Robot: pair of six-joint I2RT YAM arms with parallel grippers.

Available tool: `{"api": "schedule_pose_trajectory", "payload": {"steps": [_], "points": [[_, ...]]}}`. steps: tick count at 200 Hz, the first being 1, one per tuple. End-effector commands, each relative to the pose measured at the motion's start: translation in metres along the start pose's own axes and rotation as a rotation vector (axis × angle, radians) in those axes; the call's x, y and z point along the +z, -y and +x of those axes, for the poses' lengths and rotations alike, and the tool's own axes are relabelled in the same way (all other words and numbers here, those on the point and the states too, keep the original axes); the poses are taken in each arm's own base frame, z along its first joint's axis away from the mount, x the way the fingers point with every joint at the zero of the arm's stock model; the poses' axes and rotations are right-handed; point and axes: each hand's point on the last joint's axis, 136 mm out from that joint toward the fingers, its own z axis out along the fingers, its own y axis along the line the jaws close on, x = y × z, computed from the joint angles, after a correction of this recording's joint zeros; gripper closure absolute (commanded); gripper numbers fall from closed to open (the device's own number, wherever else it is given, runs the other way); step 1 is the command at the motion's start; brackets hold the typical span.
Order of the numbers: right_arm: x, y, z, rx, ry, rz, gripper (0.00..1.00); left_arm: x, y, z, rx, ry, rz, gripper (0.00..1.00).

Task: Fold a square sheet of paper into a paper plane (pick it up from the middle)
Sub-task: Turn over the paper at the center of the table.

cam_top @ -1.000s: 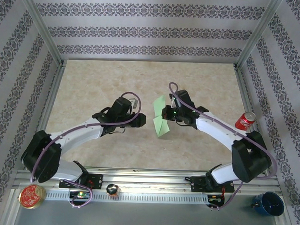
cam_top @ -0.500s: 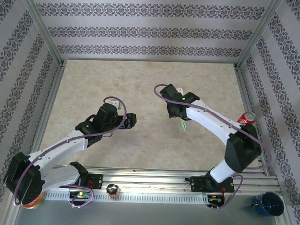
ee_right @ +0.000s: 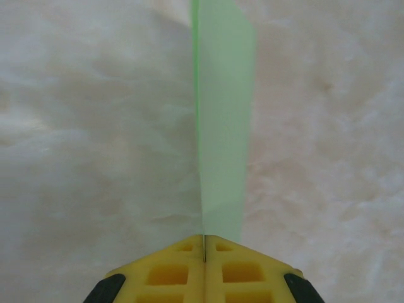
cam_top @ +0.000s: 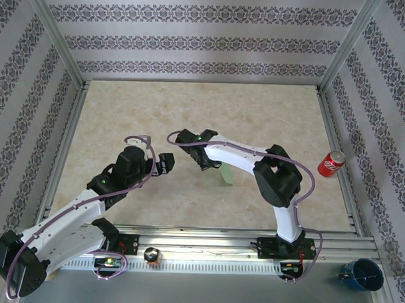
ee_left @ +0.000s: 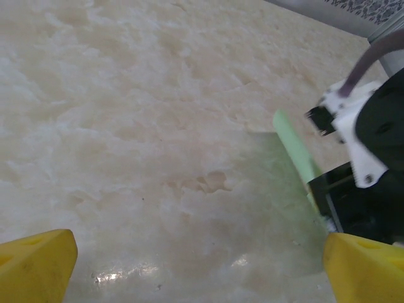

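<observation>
The paper plane [cam_top: 226,175] is a slim folded strip of pale-green paper held just above the table's middle. My right gripper [cam_top: 214,165] is shut on its near end. In the right wrist view the yellow fingertips [ee_right: 167,271] meet on the paper's edge, and the paper plane [ee_right: 222,126] runs straight away from the right gripper [ee_right: 204,245]. My left gripper [cam_top: 167,161] hangs just left of it, open and holding nothing. In the left wrist view the left gripper [ee_left: 202,271] spans bare table, with the paper plane [ee_left: 294,146] at the right beside the right gripper's black body. The paper no longer shows as a square sheet.
A red soda can [cam_top: 332,163] stands at the table's right edge. A blue cup [cam_top: 362,273] and a small dark object [cam_top: 151,255] sit on the rail in front of the arm bases. Metal frame posts [cam_top: 60,43] and patterned walls close in the marble-look table [cam_top: 124,115].
The right arm turned and lowered the paper over the table's middle. The left arm drew back to the left and its gripper opened wide.
</observation>
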Motion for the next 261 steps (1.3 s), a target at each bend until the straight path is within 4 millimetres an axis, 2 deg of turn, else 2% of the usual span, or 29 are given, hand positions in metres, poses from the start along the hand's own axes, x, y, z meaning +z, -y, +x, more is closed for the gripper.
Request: {"api": "schedule_pose_trajectory", "payload": {"steps": [1,9,14,19,40,54,83,102,128,146,184,214,261], "points": [[-0.01,-0.039,-0.004,0.064,-0.021,-0.218,0.88,-0.001,-0.008,0.001,-0.01,-0.01,-0.033,0.0],[-0.015,-0.051,-0.005,0.084,-0.026,-0.309,0.86,-0.001,-0.006,0.001,-0.012,-0.013,-0.025,0.0],[-0.018,-0.059,-0.005,0.094,-0.029,-0.371,0.81,0.0,-0.005,0.001,-0.011,-0.015,-0.02,0.0],[-0.021,-0.063,-0.005,0.113,-0.029,-0.418,0.73,0.001,-0.005,0.002,-0.014,-0.02,-0.018,0.0],[-0.035,-0.064,-0.008,0.189,-0.015,-0.571,0.55,0.005,0.001,0.005,-0.012,-0.048,0.006,0.0],[-0.041,-0.057,-0.008,0.235,-0.001,-0.646,0.52,0.008,0.003,0.007,-0.017,-0.07,0.011,0.0],[-0.038,-0.033,-0.002,0.394,0.024,-0.799,0.53,0.017,0.013,0.015,-0.012,-0.131,0.051,0.0],[-0.023,-0.013,0.008,0.527,0.015,-0.867,0.58,0.026,0.019,0.022,-0.019,-0.184,0.075,0.0],[-0.005,0.002,0.022,0.64,-0.01,-0.922,0.66,0.037,0.028,0.032,-0.034,-0.251,0.107,0.0],[-0.001,0.003,0.026,0.664,-0.019,-0.955,0.69,0.044,0.028,0.039,-0.047,-0.298,0.098,0.0],[0.011,-0.006,0.034,0.659,-0.069,-0.969,0.76,0.06,0.041,0.055,-0.088,-0.404,0.149,0.12],[0.024,-0.01,0.044,0.667,-0.102,-0.949,0.77,0.068,0.048,0.065,-0.124,-0.464,0.178,0.18],[0.04,-0.016,0.063,0.702,-0.16,-0.931,0.8,0.077,0.046,0.074,-0.173,-0.503,0.158,0.25]]}}
